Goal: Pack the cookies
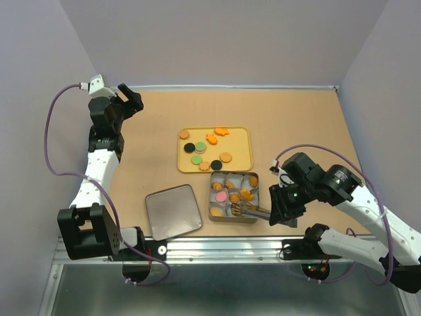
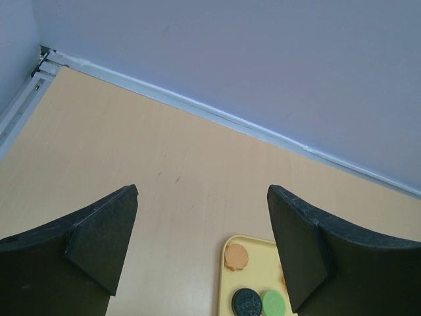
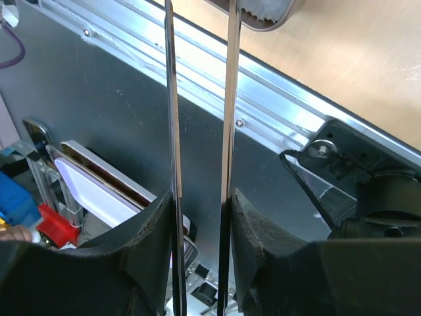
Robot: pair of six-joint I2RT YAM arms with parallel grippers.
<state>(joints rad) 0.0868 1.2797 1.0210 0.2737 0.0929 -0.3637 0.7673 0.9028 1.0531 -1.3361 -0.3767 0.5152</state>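
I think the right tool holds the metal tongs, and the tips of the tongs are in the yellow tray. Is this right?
Not quite. The right tool does hold the metal tongs, but their tips reach into the tin, not the yellow tray, which lies farther back on the table. The top external view shows this.

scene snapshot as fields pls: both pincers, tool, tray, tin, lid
left pincer: open, empty, raised over the far-left part of the table
right pincer: shut on tongs
tongs: tips down inside the tin, in its near row
tray: yellow, several cookies loose on it
tin: open, compartments partly filled with cookies
lid: off, lying flat left of the tin
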